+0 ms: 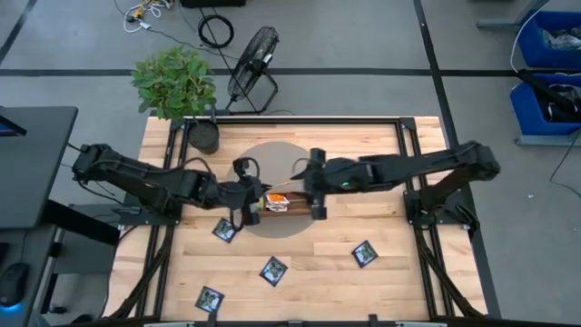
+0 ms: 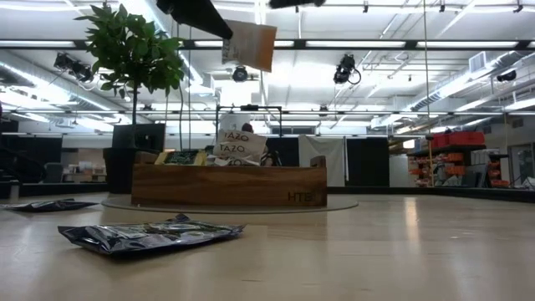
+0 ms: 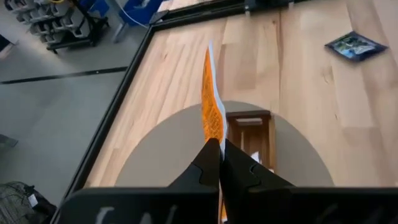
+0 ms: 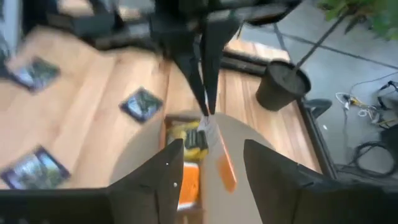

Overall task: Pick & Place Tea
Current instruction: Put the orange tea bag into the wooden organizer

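Note:
My left gripper (image 1: 255,202) is shut on an orange-and-white tea sachet (image 3: 212,106) and carries it high above the long wooden tray (image 2: 227,186), which lies on a round grey mat (image 1: 272,154). In the low view the sachet (image 2: 249,43) hangs well above the tray. More sachets (image 2: 238,145) stand upright in the tray. My right gripper (image 4: 208,152) is open, close by on the tray's right side, facing the left gripper (image 4: 203,93), and touches nothing. Several dark navy sachets (image 1: 273,270) lie flat on the table toward the near edge. My left gripper pinches the orange-and-white sachet between its two fingers (image 3: 208,163) at one edge (image 3: 214,138). The sachet sticks out beyond the fingertips, seen edge-on in the left wrist view. It is lifted clear above the tray, touching nothing else.
A potted plant (image 1: 201,134) stands at the table's far left corner, and a fan (image 1: 253,62) sits on the floor beyond it. Navy sachets (image 2: 150,236) lie on the near half of the wooden table. A black frame (image 1: 410,173) borders the table.

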`<control>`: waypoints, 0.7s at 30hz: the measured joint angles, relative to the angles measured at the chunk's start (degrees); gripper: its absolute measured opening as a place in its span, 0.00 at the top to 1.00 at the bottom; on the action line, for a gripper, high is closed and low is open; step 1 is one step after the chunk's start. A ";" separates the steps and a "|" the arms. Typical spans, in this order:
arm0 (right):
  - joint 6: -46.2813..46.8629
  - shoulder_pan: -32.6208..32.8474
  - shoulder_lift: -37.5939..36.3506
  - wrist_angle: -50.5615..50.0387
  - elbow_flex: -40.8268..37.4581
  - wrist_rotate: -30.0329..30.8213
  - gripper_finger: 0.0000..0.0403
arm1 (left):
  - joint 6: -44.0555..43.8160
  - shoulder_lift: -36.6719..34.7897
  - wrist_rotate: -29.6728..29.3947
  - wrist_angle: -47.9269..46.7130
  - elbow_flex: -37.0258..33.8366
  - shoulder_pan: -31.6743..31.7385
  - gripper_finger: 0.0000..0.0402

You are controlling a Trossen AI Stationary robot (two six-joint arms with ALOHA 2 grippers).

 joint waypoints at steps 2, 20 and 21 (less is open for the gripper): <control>-2.08 -0.03 3.52 -1.29 3.11 0.94 0.56 | 0.00 0.02 -0.02 -0.74 0.07 -0.47 1.00; -5.79 -1.78 16.06 -7.16 14.16 -0.01 0.56 | -1.51 0.01 -0.71 -5.52 0.07 -1.71 1.00; -5.72 -1.99 16.06 -7.01 14.21 -0.01 0.56 | -1.49 0.01 -0.71 -5.51 0.07 -1.71 1.00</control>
